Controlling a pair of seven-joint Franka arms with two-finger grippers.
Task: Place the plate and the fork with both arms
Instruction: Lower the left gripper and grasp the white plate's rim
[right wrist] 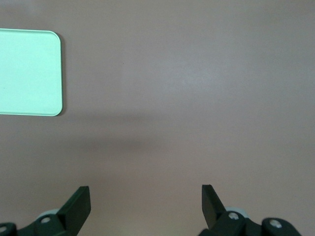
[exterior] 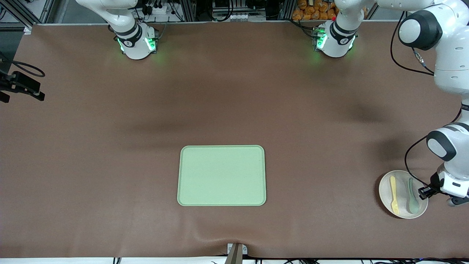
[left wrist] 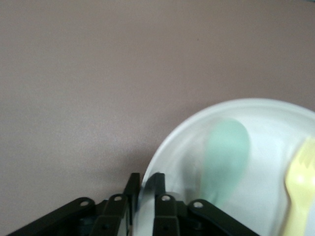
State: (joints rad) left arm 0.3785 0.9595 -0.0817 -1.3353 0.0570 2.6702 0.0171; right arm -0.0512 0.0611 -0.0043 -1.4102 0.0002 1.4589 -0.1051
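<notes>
The off-white plate lies near the left arm's end of the table, nearer to the front camera than the tray's middle. On it lie the pale-yellow fork and a grey-green spoon, side by side. My left gripper is closing on the plate's rim beside the spoon. In the left wrist view my left gripper straddles the plate's rim, one finger inside and one outside, with the spoon and the fork on the plate. My right gripper is open and empty over bare table.
The light-green tray lies at the table's middle, toward the front camera; its corner shows in the right wrist view. A black device juts in at the right arm's end of the table.
</notes>
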